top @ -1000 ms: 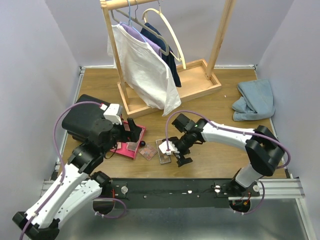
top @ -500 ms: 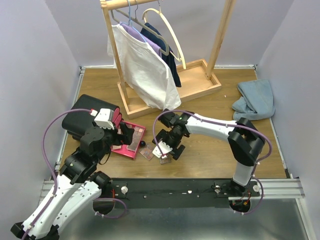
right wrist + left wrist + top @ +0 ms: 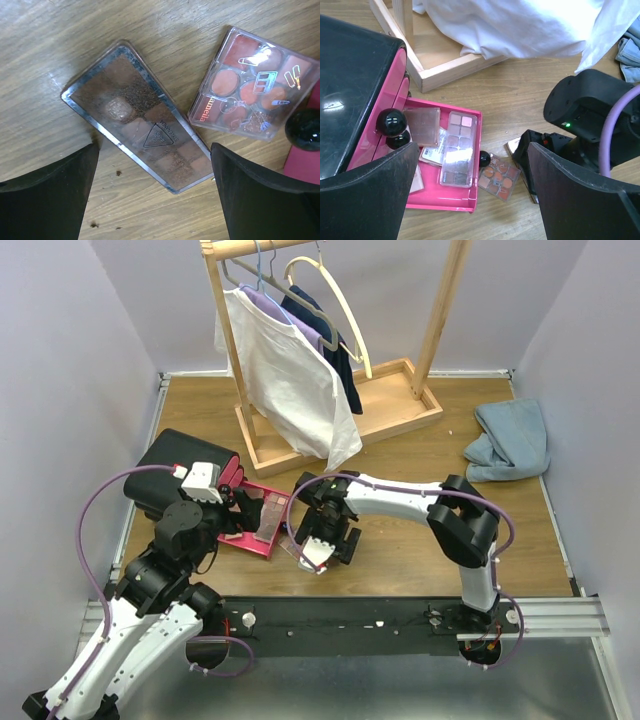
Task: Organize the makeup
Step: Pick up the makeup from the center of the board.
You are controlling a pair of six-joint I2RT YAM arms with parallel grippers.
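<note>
The wooden table (image 3: 420, 530) holds a clothes rack (image 3: 330, 430) at the back and a blue cloth (image 3: 510, 440) on the right side. The right arm (image 3: 400, 500) reaches far across to the left and bends back on itself. A second ago it was folded back more and its hand was further right. The left arm (image 3: 150, 580) stands bent up by the black case (image 3: 160, 475), and it has pulled back a little to the left. A pink drawer (image 3: 465, 200) lies out on the table in front of the case. The left gripper (image 3: 472, 150) hangs above this drawer with its fingers wide apart, holding nothing. A long grey palette (image 3: 457, 150) and a peach compact (image 3: 422, 125) lie in the drawer below it. The right gripper (image 3: 154, 146) is wide apart too and holds nothing. A long brown palette (image 3: 137, 142) lies flat on the wood right under it, between the two fingers. A square orange palette (image 3: 252, 92) lies just beside that one, on the drawer side. A small black ball (image 3: 305, 130) sits by the drawer's edge
</note>
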